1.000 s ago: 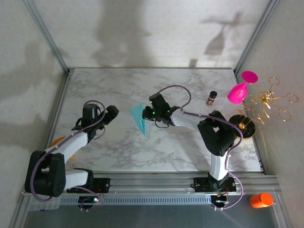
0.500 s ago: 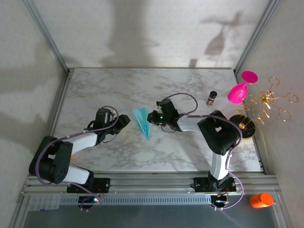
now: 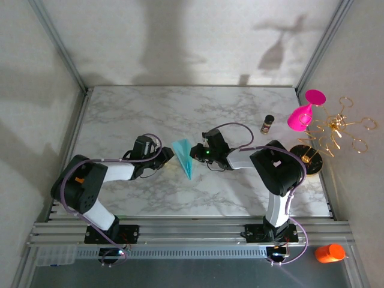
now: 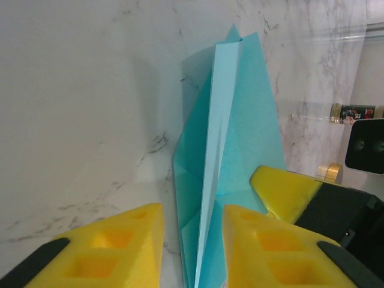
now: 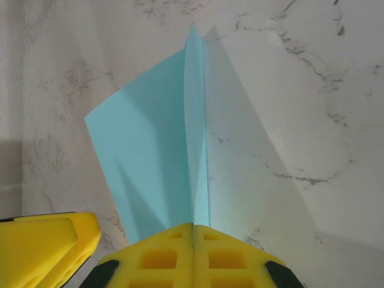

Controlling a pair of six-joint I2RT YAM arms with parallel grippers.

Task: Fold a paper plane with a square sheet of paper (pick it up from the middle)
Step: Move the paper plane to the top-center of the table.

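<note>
The right gripper [image 5: 193,234] is pinching the flimsy-looking, crease-prone paper plane [image 5: 156,156] by its centre ridge, the part-open left gripper [image 4: 192,219] straddling that ridge, gripping nothing.

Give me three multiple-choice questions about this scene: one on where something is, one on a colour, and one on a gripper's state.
1. Where is the paper plane?
A. at the far left corner
B. between the left gripper and the right gripper
C. at the near right corner

2. What colour is it?
A. pink
B. orange
C. teal-blue

3. The right gripper is:
A. shut on the plane's ridge
B. wide open
C. shut on nothing

Answers:
B, since the top view shows a gripper at each side of it.
C, since both wrist views show teal-blue paper.
A, since its jaws meet on the centre fold.
</note>
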